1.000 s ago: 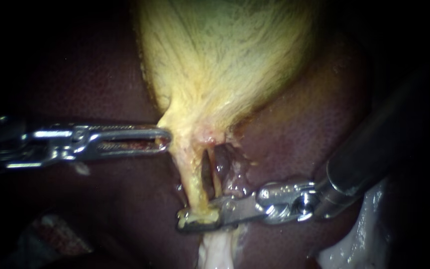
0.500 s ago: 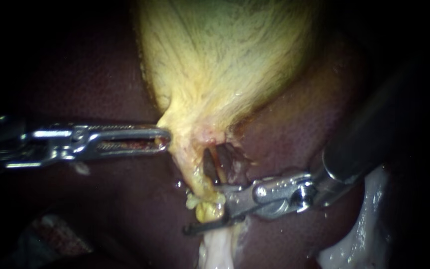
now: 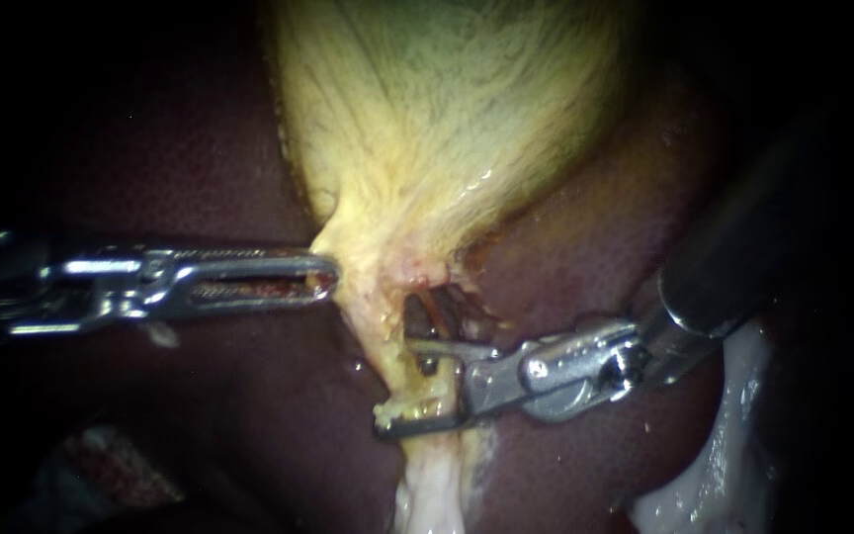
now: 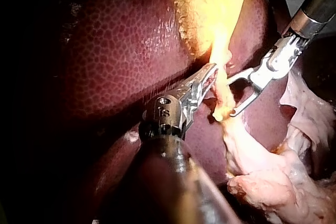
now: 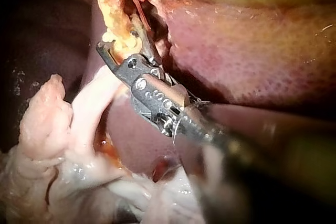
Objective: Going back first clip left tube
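Two instruments meet at the foot of the gallbladder [image 3: 447, 119], which lies yellow against the dark liver [image 3: 595, 247]. The left instrument [image 3: 323, 277] reaches in level, and its hand is closed on the yellow edge of the gallbladder's neck, both jaws pressed on that tissue; the left wrist view shows the same hold [image 4: 209, 77]. Just below, the neck runs down into two strands: the left tube [image 3: 387, 346], yellowish, and beside it a darker tube [image 3: 439, 314]. The right instrument [image 3: 397, 388] comes in from the right with its hand spread narrowly, a clear gap between the jaws. The left tube passes through that gap: one jaw crosses in front near the dark tube, and the other lies under a frayed yellow lump of the left tube. The right wrist view shows the same straddle [image 5: 118, 35]. Whether a clip sits on the left tube cannot be told. Pale tissue [image 3: 432, 489] hangs beneath the jaws.
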Controlling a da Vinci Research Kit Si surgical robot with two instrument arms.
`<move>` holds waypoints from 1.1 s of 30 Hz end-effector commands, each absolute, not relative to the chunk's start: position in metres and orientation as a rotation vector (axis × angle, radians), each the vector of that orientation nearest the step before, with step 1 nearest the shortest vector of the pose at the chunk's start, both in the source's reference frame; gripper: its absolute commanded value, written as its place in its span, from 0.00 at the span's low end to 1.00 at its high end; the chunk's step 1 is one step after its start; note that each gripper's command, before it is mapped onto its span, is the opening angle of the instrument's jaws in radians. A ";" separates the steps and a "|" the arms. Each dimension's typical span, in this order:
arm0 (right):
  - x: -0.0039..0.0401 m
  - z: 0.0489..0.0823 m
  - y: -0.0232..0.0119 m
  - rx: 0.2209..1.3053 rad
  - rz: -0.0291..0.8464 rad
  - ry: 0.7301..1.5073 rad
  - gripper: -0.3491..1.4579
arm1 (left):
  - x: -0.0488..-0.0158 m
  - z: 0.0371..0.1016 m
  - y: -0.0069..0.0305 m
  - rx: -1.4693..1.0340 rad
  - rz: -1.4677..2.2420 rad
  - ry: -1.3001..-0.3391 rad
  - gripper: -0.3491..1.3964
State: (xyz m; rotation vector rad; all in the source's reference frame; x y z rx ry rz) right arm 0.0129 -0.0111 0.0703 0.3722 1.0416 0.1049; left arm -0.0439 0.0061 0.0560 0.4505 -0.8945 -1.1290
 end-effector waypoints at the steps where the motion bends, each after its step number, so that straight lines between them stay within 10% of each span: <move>1: 0.0123 0.0698 -0.0109 0.366 0.113 1.042 0.52 | -0.0439 0.0561 0.0061 0.451 -1.128 -0.895 0.00; 17: 0.0025 0.0605 -0.0051 0.296 0.115 1.085 0.52 | -0.0445 0.0578 0.0061 0.444 -1.127 -0.899 0.00; 33: 0.0021 0.0579 -0.0051 0.316 0.034 1.166 0.52 | -0.0461 0.0607 0.0061 0.432 -1.127 -0.901 0.00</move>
